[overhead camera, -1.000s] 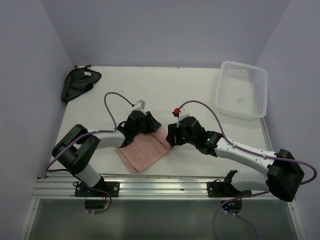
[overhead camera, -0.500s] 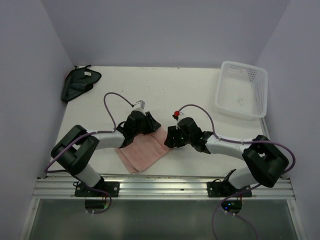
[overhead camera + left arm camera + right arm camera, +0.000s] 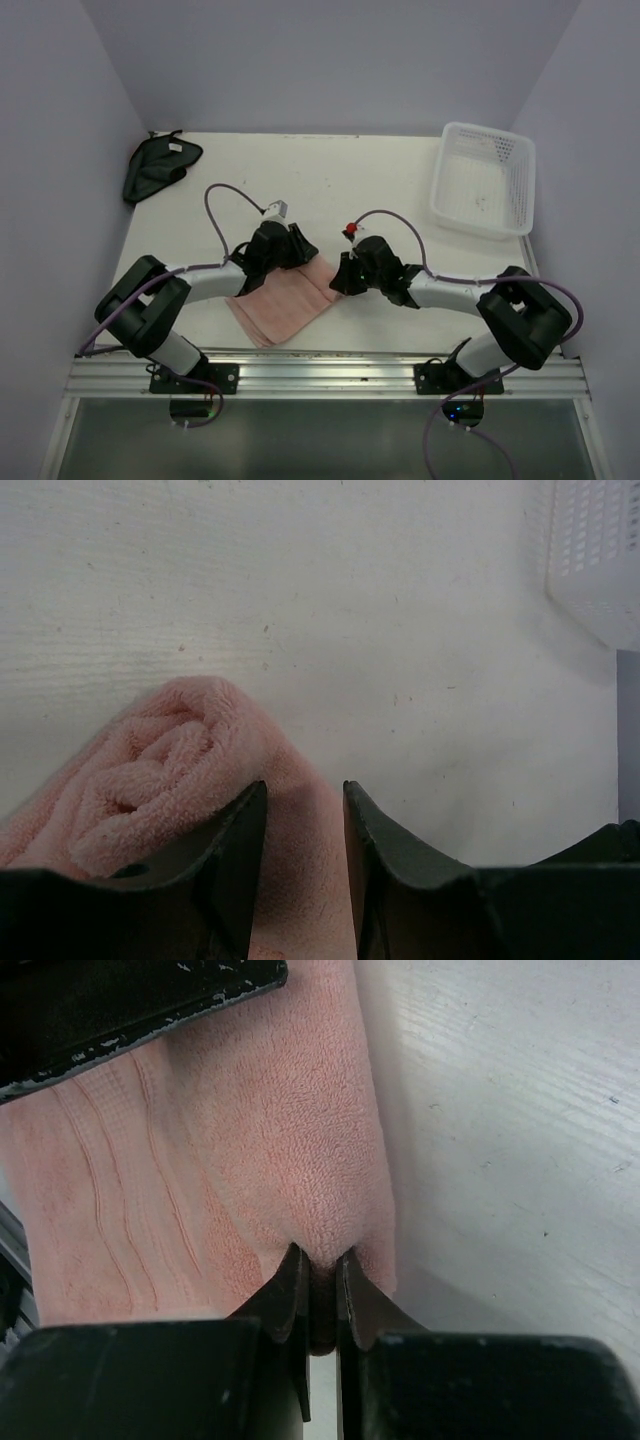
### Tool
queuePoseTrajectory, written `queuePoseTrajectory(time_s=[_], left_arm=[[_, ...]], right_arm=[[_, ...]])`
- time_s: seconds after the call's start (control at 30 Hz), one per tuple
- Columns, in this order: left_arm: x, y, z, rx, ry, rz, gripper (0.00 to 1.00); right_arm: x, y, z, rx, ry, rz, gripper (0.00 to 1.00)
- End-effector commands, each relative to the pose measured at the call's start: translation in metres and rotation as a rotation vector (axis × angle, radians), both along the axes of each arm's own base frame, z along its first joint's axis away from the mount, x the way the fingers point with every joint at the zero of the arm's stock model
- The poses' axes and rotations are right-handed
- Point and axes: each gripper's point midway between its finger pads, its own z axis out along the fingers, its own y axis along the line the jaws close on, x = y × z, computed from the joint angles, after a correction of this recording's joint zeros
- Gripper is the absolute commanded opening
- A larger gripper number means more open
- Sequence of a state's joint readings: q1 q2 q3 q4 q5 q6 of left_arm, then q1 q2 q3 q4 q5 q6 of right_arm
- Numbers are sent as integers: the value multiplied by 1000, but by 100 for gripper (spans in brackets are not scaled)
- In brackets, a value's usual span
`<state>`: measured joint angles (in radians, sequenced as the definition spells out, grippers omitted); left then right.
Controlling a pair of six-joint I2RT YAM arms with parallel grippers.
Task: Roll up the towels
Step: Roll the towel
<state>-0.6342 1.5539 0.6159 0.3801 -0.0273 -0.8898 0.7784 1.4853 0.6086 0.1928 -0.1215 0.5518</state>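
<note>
The salmon-pink towel (image 3: pixel 283 300) lies near the table's front edge, its far edge rolled up into a thick coil (image 3: pixel 165 765). My left gripper (image 3: pixel 297 250) sits at the roll's left part, its jaws (image 3: pixel 305 798) partly open beside the terry. At the roll's right end my right gripper (image 3: pixel 341 279) is shut, pinching a tuck of the pink cloth (image 3: pixel 290 1130) between its fingertips (image 3: pixel 320 1260). The smaller blackish cloth (image 3: pixel 156 166) with a white tag lies crumpled in the far left corner, away from both grippers.
A white perforated basket (image 3: pixel 485 180) stands at the far right corner, and its corner shows in the left wrist view (image 3: pixel 598 550). Bare table (image 3: pixel 330 185) stretches between the arms and the back wall. The metal rail (image 3: pixel 320 375) runs along the near edge.
My right gripper has closed on the towel's rolled edge, and its arm has folded in closer to the table. The left gripper holds its place; the towel has shifted slightly left.
</note>
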Motion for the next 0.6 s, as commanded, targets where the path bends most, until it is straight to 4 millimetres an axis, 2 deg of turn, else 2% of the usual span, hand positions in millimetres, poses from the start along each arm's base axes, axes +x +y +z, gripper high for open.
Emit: queuePoseTrajectory(time_s=[0.0, 0.07, 0.2, 0.23, 0.27, 0.43, 0.47, 0.53, 0.57], left_arm=[[-1, 24, -11, 143, 35, 29, 41], [9, 24, 5, 136, 4, 34, 42], [24, 27, 31, 109, -39, 52, 43], [28, 25, 41, 101, -55, 53, 43], [31, 28, 45, 101, -61, 58, 43], [33, 24, 62, 66, -76, 48, 44], [32, 23, 68, 51, -83, 47, 44], [29, 22, 72, 32, -85, 40, 44], [28, 22, 73, 26, -89, 38, 44]], right_arm=[[6, -12, 9, -60, -55, -26, 0], [9, -13, 21, -66, -104, -31, 0], [3, -10, 29, -144, -207, -4, 0], [7, -14, 31, -190, -252, -33, 0], [-2, -5, 34, -206, -284, 3, 0], [-8, -1, 36, -374, -427, 24, 0], [-9, 3, 42, -394, -466, 15, 0], [-13, 1, 38, -463, -495, 32, 0], [-18, 9, 43, -467, -522, 48, 0]])
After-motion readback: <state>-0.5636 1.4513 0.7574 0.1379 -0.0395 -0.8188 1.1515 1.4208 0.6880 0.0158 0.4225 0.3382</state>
